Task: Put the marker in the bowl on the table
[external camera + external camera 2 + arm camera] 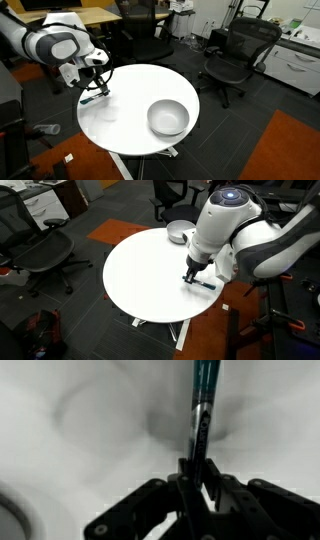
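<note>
Marker [203,400] position: near the rim of the surface [135,85], directly under my tool [197,472], on the side away from the bowl [168,126].
Marker long axis: in the wrist view it runs straight out from between my fingers toward the top of the frame. The teal end is far and the dark section is nearest the grip.
Tool state: narrow. My fingers appear closed on the marker's near end, with one finger pressed against each side of it.
Marker height: low. I cannot tell whether it is touching the surface or just clear of it. A soft shadow lies right beneath it.
Exterior check: in both exterior views my tool [95,88] [192,277] points down, with the marker [98,96] [203,283] showing as a dark sliver at its tips.
Bowl location: well apart from my tool, across the surface [140,270]. It stands upright and looks empty in an exterior view [180,232].
Deciding relation: the bowl lies clear across the surface from the held marker, with nothing standing between them.
Judgement, next move: open now and leave the marker on the table, then back away.
Risk: the grip is near one end, so the marker may pivot.
</note>
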Controlling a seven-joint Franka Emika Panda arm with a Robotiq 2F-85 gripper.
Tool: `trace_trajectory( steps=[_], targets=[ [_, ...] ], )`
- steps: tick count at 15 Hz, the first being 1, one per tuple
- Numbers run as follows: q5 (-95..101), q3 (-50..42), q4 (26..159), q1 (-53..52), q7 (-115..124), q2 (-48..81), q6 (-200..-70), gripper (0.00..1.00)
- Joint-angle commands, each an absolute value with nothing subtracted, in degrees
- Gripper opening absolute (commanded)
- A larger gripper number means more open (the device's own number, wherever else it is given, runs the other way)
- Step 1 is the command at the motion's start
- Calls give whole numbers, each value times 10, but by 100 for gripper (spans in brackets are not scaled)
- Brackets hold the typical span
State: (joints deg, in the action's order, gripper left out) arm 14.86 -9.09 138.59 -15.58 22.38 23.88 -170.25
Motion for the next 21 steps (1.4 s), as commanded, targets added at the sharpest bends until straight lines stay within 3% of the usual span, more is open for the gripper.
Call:
trace_trajectory(
  steps=[1, 4, 5, 6, 13, 21],
  targets=[
    [117, -84, 1383, -158, 195, 257, -1726, 5],
    [108, -87, 1382, -162, 192, 264, -1733, 5],
    [106, -88, 1382, -163, 191, 264, -1735, 28],
    [105, -89, 1383, -165, 191, 264, -1739, 45],
    [116, -131, 1404, -213, 197, 221, -1742, 97],
    [113, -102, 1439, -210, 192, 143, -1712, 100]
  ],
)
